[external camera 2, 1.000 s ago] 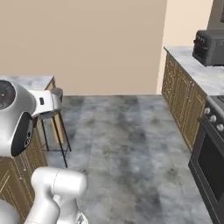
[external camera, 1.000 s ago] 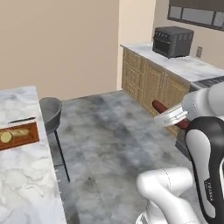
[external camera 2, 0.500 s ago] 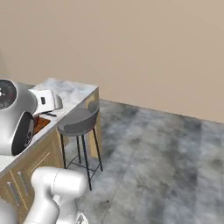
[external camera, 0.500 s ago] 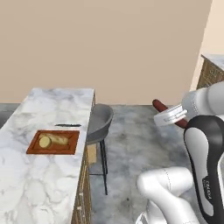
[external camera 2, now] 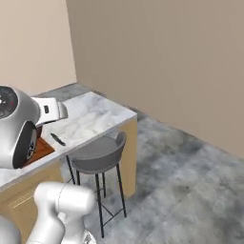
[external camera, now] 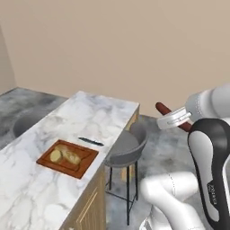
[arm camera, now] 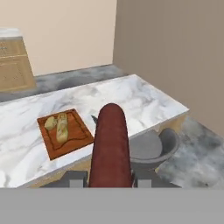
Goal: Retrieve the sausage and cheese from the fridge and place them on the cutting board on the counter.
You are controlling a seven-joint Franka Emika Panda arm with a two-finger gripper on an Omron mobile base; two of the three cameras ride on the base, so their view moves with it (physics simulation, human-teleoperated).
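My gripper (external camera: 176, 119) is shut on the sausage (external camera: 162, 109), a dark red-brown stick held high over the floor to the right of the counter (external camera: 49, 188). In the hand view the sausage (arm camera: 110, 146) rises between the fingers. The reddish-brown cutting board (external camera: 83, 165) lies on the marble counter with the pale yellow cheese (external camera: 65, 155) chunks on it. From the hand view the cutting board (arm camera: 78, 131) and cheese (arm camera: 57, 125) sit left of the sausage. The board's corner (external camera 2: 44, 148) peeks out behind my arm in the right base view. The fridge is out of view.
A dark knife (external camera: 90, 142) lies on the counter just beyond the board. A grey bar stool (external camera: 126, 148) stands against the counter's right side, between me and the board. Beige walls stand behind. Wooden cabinets (arm camera: 14, 64) show far off in the hand view.
The base has turned and driven, so the whole scene shifted: the counter with the board now lies ahead and closer. The sausage stays in my shut gripper.
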